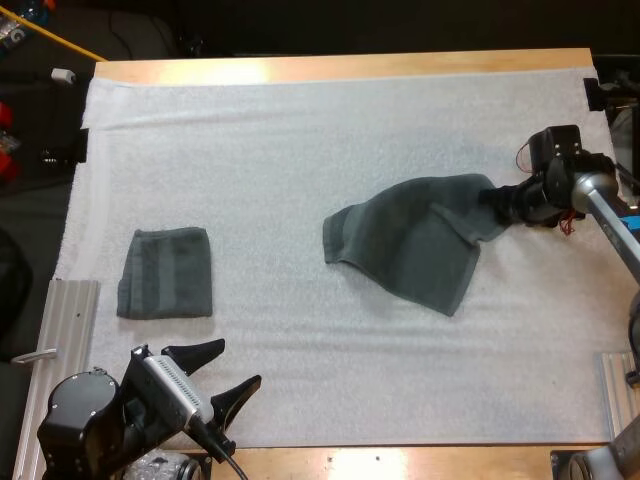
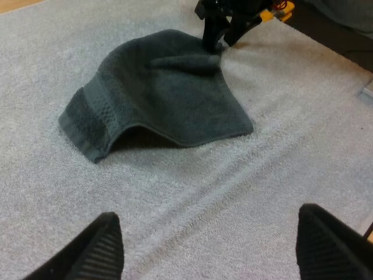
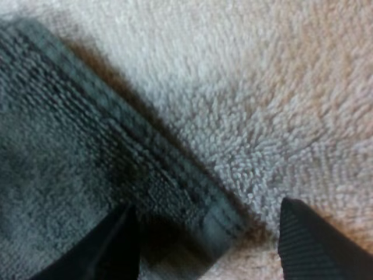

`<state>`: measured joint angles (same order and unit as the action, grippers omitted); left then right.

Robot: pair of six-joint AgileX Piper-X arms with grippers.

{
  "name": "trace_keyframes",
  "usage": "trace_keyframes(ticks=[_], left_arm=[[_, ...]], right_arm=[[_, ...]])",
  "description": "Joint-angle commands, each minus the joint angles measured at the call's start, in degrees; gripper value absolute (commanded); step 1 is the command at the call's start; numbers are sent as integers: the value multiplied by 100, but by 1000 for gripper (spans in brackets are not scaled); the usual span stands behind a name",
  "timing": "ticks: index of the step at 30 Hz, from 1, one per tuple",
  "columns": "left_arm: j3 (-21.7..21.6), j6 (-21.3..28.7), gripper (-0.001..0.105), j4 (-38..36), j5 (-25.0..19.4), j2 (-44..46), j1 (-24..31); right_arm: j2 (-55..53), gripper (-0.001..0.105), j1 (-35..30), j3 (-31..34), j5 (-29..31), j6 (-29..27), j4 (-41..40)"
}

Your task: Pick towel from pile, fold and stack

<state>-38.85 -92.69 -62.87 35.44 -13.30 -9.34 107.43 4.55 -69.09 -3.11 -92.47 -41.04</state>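
Since the loose towel, rumpled well apart from the folded towel, is soft, light terry that will sag, its hem corner farthest from it looks the surest hold. The right gripper straddles this corner, fingers apart, not yet pinching; the left gripper hovers wide open near the folded towel.

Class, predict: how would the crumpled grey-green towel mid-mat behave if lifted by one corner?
Probably floppy: the crumpled towel drapes in soft folds. Likely light: its thin edge arches off the mat. Its looped pile probably resists slipping.
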Motion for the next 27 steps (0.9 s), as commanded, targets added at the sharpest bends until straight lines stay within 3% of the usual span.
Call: trace_keyframes(ticks=[1,4,10,15,20,27], left_arm=[[-38,-42,62,12,78,-13,-31],[-38,-42,62,12,77,-13,-31],[-38,-42,62,12,31,-13,-31],[-38,-42,62,12,31,-13,-31],[-101,11,62,12,31,-250,-31],[-500,616,62,12,2,-1419,-32]], right_arm=[[63,51,-35,-11,-95,85,-15],[136,49,-35,-11,-208,109,-14],[135,26,-35,-11,-186,123,2],[135,0,-35,-11,-186,111,2],[89,0,-35,-11,-186,104,2],[-152,0,-35,-11,-186,48,48]])
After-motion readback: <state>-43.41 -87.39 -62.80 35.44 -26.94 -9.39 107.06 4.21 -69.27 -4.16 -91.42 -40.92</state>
